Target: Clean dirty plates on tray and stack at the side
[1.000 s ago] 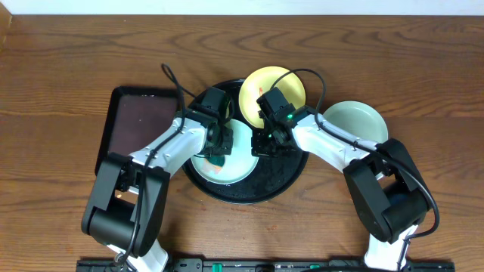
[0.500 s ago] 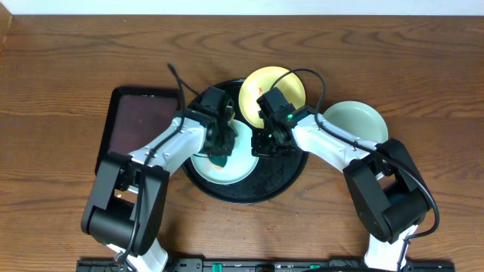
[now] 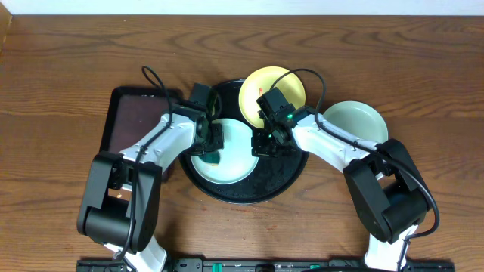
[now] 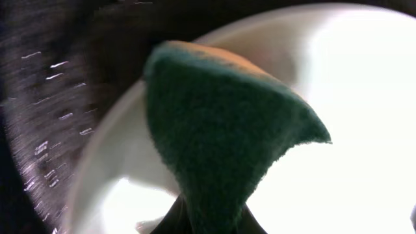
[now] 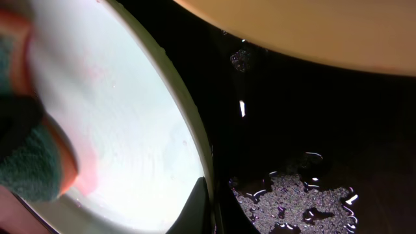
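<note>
A pale mint plate (image 3: 231, 155) lies on the round black tray (image 3: 283, 177). My left gripper (image 3: 212, 153) is shut on a green sponge (image 4: 221, 130) and presses it on the plate's left side (image 4: 351, 97). My right gripper (image 3: 259, 145) is shut on the plate's right rim (image 5: 207, 162), with one finger (image 5: 195, 207) inside the rim. A faint pink smear shows next to the sponge (image 5: 26, 162) in the right wrist view. A yellow plate (image 3: 271, 89) with a small red mark rests on the tray's back rim. A second mint plate (image 3: 355, 121) sits on the table to the right.
A rectangular dark-brown tray (image 3: 132, 125) lies left of the black tray. Water drops and foam (image 5: 305, 195) sit on the black tray's floor right of the held plate. The yellow plate lies close behind my right gripper.
My left gripper has swept the sponge leftward across the mint plate. The orange streak seen earlier near the plate's front still shows. The right gripper has not moved.
</note>
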You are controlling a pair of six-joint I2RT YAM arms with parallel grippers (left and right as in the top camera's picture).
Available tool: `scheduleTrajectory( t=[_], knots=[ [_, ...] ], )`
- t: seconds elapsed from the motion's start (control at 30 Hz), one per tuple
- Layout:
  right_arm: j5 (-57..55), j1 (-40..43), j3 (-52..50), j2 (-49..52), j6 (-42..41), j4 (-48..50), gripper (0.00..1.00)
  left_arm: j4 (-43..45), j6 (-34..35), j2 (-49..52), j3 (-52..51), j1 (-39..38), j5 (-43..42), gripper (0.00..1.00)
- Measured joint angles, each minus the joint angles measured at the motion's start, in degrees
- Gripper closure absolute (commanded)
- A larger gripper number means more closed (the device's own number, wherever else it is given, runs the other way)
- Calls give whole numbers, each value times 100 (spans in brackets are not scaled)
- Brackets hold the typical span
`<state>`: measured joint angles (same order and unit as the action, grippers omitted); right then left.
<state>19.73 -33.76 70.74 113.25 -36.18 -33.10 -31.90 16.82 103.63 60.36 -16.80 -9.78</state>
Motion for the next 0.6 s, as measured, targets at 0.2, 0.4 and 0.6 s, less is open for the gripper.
scheduleTrajectory(
  t=[0.2, 0.4, 0.6],
  knots=[
    [0, 0, 0, 0, 0, 0, 99, -7, -1379, 87, 0, 7, -1132, 92],
    [-2, 0, 0, 0, 0, 0, 99, 57, -1910, 118, 0, -52, -1558, 92],
    [4, 0, 0, 0, 2, -2, 99, 238, -1467, 118, 0, -72, -975, 92]
  ],
)
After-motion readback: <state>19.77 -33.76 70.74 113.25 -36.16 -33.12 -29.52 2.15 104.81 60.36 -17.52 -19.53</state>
